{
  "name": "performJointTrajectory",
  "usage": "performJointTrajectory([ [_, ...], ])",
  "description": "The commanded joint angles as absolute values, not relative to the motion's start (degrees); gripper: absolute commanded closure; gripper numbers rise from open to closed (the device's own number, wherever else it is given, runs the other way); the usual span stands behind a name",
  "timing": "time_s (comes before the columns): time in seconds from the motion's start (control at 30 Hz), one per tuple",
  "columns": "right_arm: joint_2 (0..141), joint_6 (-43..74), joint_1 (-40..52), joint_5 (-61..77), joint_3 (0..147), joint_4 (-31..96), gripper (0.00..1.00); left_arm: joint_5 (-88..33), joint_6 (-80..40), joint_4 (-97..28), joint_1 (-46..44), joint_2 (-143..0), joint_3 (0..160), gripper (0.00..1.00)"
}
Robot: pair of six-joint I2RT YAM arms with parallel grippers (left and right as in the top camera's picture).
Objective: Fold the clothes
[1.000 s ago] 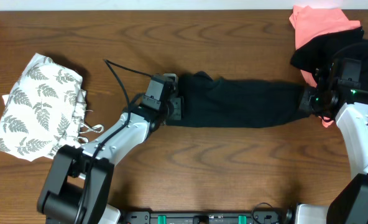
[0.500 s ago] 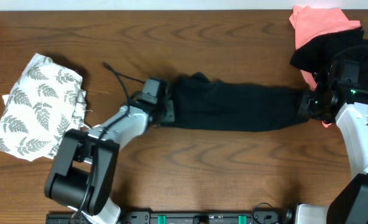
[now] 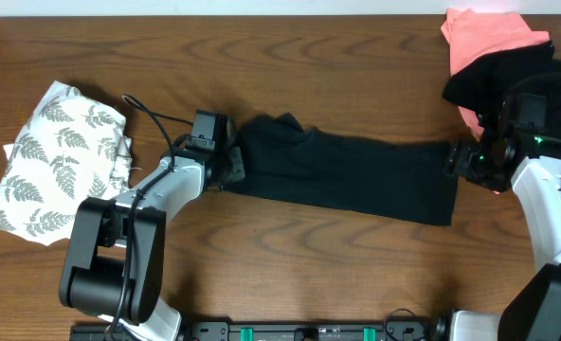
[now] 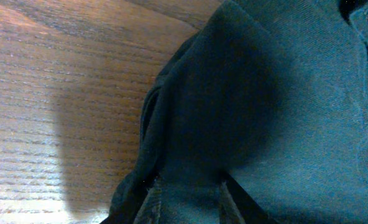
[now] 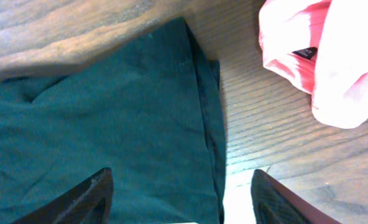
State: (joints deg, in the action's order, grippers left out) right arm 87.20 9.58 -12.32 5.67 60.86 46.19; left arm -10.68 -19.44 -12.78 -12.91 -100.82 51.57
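The black T-shirt (image 3: 347, 175) lies stretched across the middle of the table (image 3: 290, 270), its long axis running left to right and dipping slightly toward the right. The left gripper (image 3: 229, 163) pinches its left end. The right gripper (image 3: 459, 159) stands with jaws apart at its right edge.

Shirt (image 3: 347, 180) between left tool (image 3: 233, 165), right tool (image 3: 454, 161)

left fingers (image 3: 234, 170): moved left, pulling the black T-shirt (image 3: 347, 175) with them | black T-shirt: now stretched longer and flatter across the desk (image 3: 356, 265) | right fingers (image 5: 84, 198): spread apart, right hem released and lying square
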Motion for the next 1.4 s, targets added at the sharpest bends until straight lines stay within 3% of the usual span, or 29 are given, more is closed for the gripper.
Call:
performJointTrajectory([
  [0.0, 89.23, 10.66, -12.69, 6.2, 57.95, 45.01, 0.32, -9.43, -18.46, -13.23, -12.6, -101.47, 51.35, 0.67],
  [0.33, 102.5, 10.07, -14.63, 12.6, 53.43, 30.61, 0.15, -9.43, -18.46, -13.21, -12.6, -101.47, 51.35, 0.67],
  [0.57, 111.37, 5.06, -18.52, 29.61, 53.43, 25.17, 0.16, -9.45, -18.46, -13.19, -12.6, -101.47, 51.35, 0.67],
  [0.73, 116.86, 0.05, -19.0, 39.77, 53.43, 25.89, 0.23, -9.45, -18.46, -12.99, -12.6, -101.45, 51.35, 0.67],
  [1.37, 113.71, 3.18, -21.85, 23.07, 51.75, 29.52, 0.29, -9.45, -18.46, -12.56, -12.6, -101.47, 51.35, 0.67],
])
